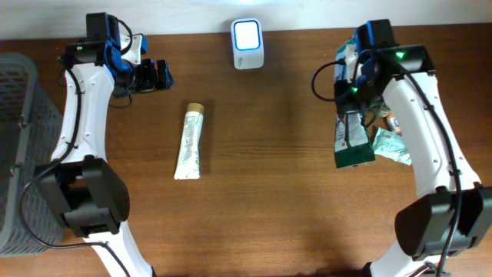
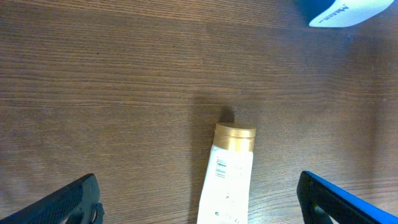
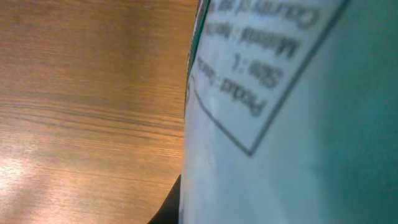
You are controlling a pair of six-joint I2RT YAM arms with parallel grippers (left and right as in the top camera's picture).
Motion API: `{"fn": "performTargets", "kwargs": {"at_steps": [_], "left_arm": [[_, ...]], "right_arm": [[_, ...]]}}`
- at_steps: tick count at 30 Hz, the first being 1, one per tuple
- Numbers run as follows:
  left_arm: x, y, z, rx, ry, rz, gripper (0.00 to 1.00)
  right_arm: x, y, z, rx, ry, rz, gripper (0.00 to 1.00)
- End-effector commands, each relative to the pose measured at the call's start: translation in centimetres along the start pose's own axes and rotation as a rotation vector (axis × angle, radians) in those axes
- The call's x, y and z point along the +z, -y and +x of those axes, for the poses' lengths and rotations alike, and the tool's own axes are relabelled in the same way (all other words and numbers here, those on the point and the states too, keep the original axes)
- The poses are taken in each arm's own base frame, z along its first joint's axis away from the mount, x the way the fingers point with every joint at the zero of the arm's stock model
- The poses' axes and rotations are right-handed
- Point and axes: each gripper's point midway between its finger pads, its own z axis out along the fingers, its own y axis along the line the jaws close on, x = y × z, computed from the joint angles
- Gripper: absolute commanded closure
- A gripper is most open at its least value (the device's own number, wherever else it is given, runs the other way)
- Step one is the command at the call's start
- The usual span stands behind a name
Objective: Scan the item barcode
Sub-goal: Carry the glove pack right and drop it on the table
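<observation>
My right gripper (image 1: 353, 104) is shut on a green and white packet (image 1: 352, 140), which hangs down from it above the right side of the table. In the right wrist view the packet's printed label (image 3: 280, 118) fills most of the frame and hides all but a bit of one finger. The white barcode scanner (image 1: 247, 44) stands at the back centre with its window lit; its edge shows in the left wrist view (image 2: 339, 12). My left gripper (image 1: 151, 75) hovers open at the back left, empty, its fingers wide, with a white tube with a gold cap (image 2: 228, 177) lying on the table off to its right.
The white tube (image 1: 190, 144) lies left of centre on the wooden table, barcode side up. Another green packet (image 1: 393, 146) and a small wrapper (image 1: 390, 121) lie under the right arm. A grey wire basket (image 1: 19, 138) stands at the left edge.
</observation>
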Motion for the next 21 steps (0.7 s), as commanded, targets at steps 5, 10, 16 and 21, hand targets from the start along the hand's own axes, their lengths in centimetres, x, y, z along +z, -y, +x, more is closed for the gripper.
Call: {"fn": "performTargets", "kwargs": {"at_steps": [5, 10, 16, 21], "left_arm": [[-0.9, 0.2, -0.4, 0.01, 0.022, -0.003, 0.01], [-0.9, 0.2, -0.4, 0.01, 0.022, -0.003, 0.01], [-0.9, 0.2, -0.4, 0.01, 0.022, -0.003, 0.01], [-0.9, 0.2, -0.4, 0.01, 0.022, -0.003, 0.01]], "right_arm": [[0.3, 1.1, 0.6, 0.042, -0.03, -0.01, 0.96], [1.6, 0.9, 0.9, -0.007, -0.07, -0.033, 0.96], [3.0, 1.2, 1.9, -0.046, -0.116, -0.036, 0.96], [5.3, 2.7, 3.4, -0.033, -0.159, -0.033, 0.96]]}}
